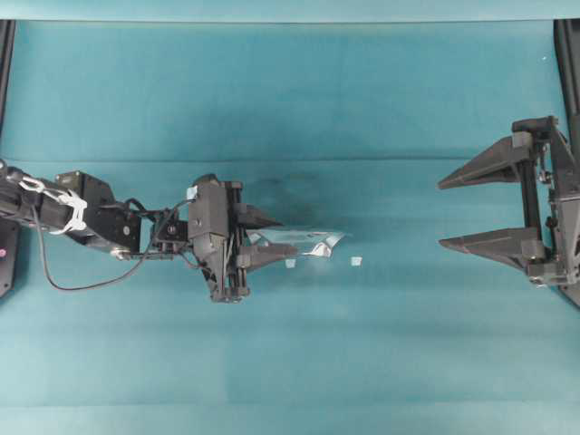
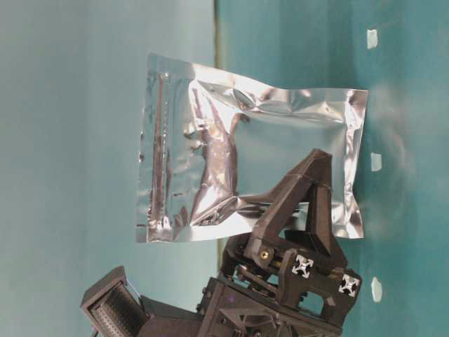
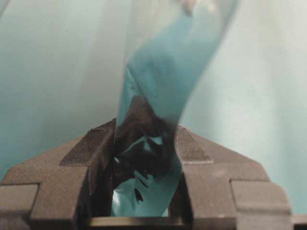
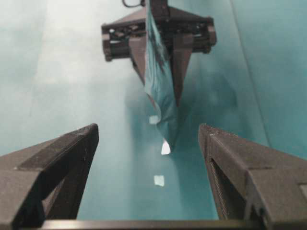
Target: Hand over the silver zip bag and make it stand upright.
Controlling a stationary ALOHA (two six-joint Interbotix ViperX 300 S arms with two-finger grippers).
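The silver zip bag [image 1: 313, 243] is a crinkled foil pouch, and my left gripper [image 1: 263, 237] is partly open around its lower part near the middle of the table. The pouch is edge-on to the overhead view. In the table-level view the bag [image 2: 252, 168] shows its broad face, with the zip strip on the edge farthest from the table and the left gripper [image 2: 312, 175] around the other end. The left wrist view shows foil [image 3: 148, 143] between the parted jaws. My right gripper [image 1: 441, 214] waits wide open at the far right, facing the bag [image 4: 160, 91], which is well apart from its fingertips [image 4: 91, 132].
Small pale scraps lie on the teal table: one [image 1: 290, 264] under the bag and another [image 1: 355, 261] just past its tip. From the right wrist a scrap [image 4: 159, 180] shows between the open fingers. A dark frame post [image 1: 566, 54] stands at the right edge.
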